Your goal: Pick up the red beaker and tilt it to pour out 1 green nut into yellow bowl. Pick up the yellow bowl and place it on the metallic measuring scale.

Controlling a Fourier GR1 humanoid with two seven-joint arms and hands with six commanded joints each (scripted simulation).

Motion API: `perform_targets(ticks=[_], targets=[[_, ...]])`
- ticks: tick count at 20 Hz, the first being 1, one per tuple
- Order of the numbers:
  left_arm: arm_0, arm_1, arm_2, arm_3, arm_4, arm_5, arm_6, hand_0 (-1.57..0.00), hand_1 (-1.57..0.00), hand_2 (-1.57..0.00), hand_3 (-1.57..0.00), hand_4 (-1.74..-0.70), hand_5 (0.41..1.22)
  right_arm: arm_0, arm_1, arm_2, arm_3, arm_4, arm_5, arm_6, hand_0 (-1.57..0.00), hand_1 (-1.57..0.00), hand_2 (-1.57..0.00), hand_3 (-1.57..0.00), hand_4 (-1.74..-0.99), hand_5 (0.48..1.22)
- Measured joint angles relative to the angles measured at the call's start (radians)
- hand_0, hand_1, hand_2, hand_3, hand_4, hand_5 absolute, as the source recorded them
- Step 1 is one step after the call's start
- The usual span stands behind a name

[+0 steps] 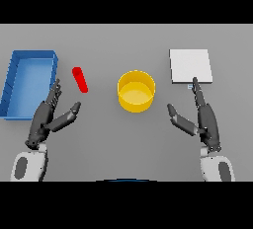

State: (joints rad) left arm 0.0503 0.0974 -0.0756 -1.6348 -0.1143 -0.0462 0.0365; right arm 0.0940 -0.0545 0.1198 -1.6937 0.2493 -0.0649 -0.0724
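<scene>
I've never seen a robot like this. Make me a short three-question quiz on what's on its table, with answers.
1. True or false: the small red beaker stands inside the round yellow bowl.
2. Which thing lies nearest the robot's left hand? A) the blue rectangular bin B) the flat metallic measuring scale C) the yellow bowl
3. Fill in: the fingertips of the right hand reach the near edge of the ____.

Key
1. False: the beaker is on the grey table, left of the bowl.
2. A
3. metallic measuring scale

Both hands are open and hold nothing.
</scene>
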Motion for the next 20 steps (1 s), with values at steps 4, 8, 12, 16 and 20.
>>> perform_targets(ticks=[4,8,12,16,20], targets=[[-0.109,-0.006,0.015,0.147,-0.032,0.018,-0.035,0.00,0.00,0.00,0.00,-1.23,0.629,0.009,-0.009,-0.005,-0.005,-0.009,0.010,-0.021,0.00,0.00,0.00,0.00,-1.260,0.633],[-0.191,-0.011,0.029,0.256,-0.045,0.028,-0.073,0.00,0.00,0.00,0.00,-1.25,0.660,-0.007,-0.009,-0.015,0.020,-0.024,0.014,-0.026,0.00,0.00,0.00,0.00,-1.281,0.635],[-0.293,-0.012,0.064,0.386,-0.043,0.042,-0.096,0.00,0.00,0.00,0.00,-1.28,0.680,-0.007,-0.019,-0.018,0.011,-0.018,0.013,-0.029,0.00,0.00,0.00,0.00,-1.267,0.635],[-0.360,-0.021,0.070,0.457,-0.054,0.052,-0.109,0.00,0.00,0.00,0.00,-1.30,0.689,0.001,-0.011,-0.013,0.014,-0.015,0.011,-0.024,0.00,0.00,0.00,0.00,-1.270,0.642],[-0.429,-0.022,0.083,0.550,-0.058,0.052,-0.112,0.00,0.00,0.00,0.00,-1.29,0.684,-0.014,-0.008,-0.014,0.006,-0.012,0.004,0.001,0.00,0.00,0.00,0.00,-1.269,0.643]])
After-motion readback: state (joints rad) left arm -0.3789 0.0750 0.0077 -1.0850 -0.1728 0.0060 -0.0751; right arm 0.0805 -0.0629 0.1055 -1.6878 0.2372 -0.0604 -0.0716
